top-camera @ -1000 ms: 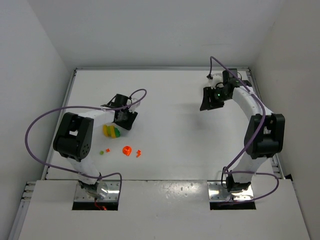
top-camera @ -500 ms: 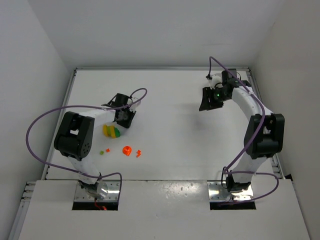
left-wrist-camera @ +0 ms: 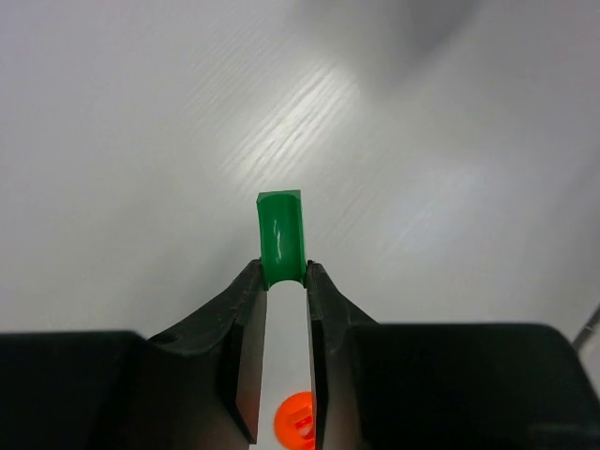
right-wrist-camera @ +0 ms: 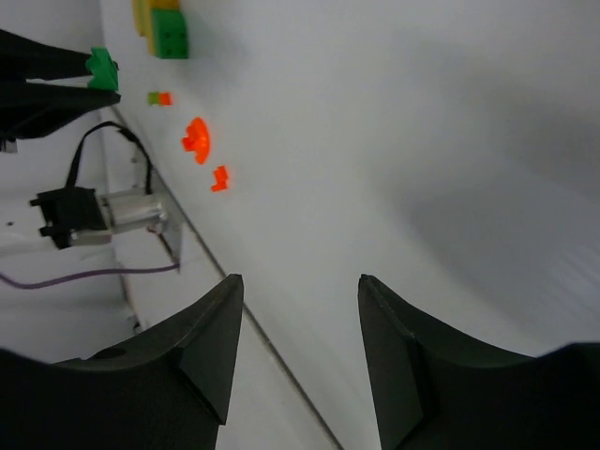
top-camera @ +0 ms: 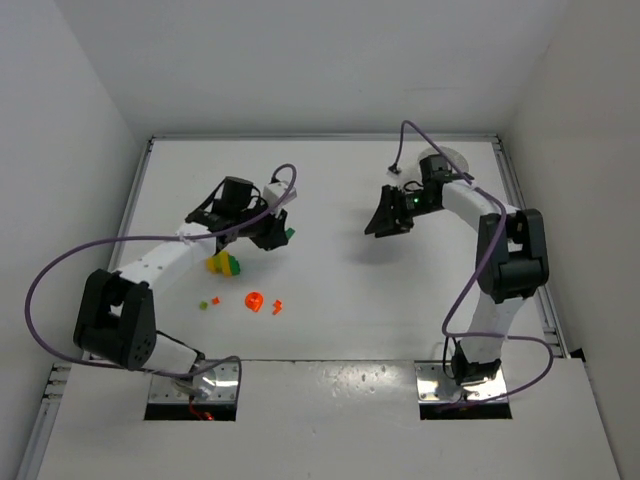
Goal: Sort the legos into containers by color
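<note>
My left gripper [top-camera: 278, 234] is shut on a small green lego [top-camera: 288, 233], held above the table right of the pile; in the left wrist view the green lego [left-wrist-camera: 281, 234] sticks out past the gripper [left-wrist-camera: 282, 272]. A yellow-and-green stack [top-camera: 224, 264], an orange round piece [top-camera: 254, 300], a small orange bit [top-camera: 276, 305] and a tiny green-orange bit [top-camera: 207, 302] lie on the table. My right gripper [top-camera: 385, 222] is open and empty over the table's middle; it also shows in the right wrist view [right-wrist-camera: 300, 281]. The white dish [top-camera: 452, 158] sits at the back right, partly hidden by the right arm.
The right wrist view shows the held green lego [right-wrist-camera: 101, 67], the stack [right-wrist-camera: 164, 23], the orange round piece [right-wrist-camera: 196, 139] and the orange bit [right-wrist-camera: 220, 178]. White walls enclose the table on three sides. Purple cables loop beside both arms.
My left arm has stretched out and carried the green lego up and to the right, away from the pile. My right gripper has moved left toward the table's middle.
</note>
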Available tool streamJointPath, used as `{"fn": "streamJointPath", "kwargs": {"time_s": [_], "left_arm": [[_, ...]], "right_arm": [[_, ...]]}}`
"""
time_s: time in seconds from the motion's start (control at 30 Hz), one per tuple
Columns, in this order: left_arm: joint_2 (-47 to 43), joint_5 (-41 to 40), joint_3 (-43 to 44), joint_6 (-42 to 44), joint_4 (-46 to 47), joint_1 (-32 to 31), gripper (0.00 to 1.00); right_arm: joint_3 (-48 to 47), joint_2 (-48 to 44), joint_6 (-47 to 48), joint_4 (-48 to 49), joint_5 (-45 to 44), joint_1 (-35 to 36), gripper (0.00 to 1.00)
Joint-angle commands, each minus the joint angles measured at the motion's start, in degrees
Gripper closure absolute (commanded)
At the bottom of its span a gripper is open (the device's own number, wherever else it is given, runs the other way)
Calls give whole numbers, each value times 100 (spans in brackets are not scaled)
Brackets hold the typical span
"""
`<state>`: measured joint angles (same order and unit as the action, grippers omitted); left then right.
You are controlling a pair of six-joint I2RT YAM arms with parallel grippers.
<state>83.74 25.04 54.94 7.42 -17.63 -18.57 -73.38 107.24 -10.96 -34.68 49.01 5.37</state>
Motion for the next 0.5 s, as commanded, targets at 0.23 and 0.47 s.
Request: {"fn": "streamJointPath", "kwargs": {"time_s": [0.23,0.47], "left_arm": [[-447,231,395,-329,-57,-1570,80],[-332,54,571,-276,-57,-1905,80]], "right_arm": [[167,42,-723,779,1339,791,41],[219,-19,-828,857,1400,1115,38]]}}
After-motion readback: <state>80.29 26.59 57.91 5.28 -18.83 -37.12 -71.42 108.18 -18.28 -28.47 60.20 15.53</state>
